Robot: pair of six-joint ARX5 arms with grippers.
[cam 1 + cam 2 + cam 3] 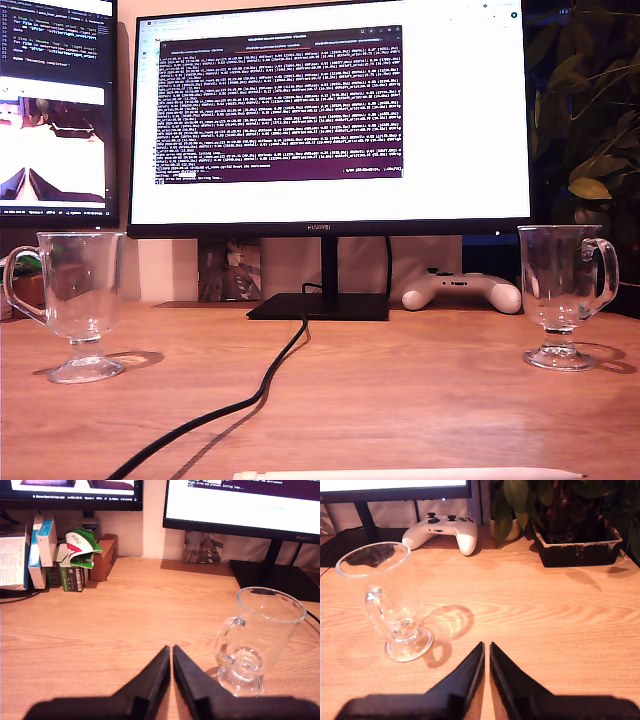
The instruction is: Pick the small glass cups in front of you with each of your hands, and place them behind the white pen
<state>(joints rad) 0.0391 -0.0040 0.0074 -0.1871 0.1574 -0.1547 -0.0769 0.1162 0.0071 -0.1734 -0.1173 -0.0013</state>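
Wooden desk (pixel 420 400) lies beneath both end effectors (pixel 172 652) (pixel 486 649), seemingly closed, empty, beside cups (pixel 255 640) (pixel 390 600).

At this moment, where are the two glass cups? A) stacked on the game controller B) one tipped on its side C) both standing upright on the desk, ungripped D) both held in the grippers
C: each glass cup stands upright on the desk, while my first gripper and my second gripper are shut on nothing.
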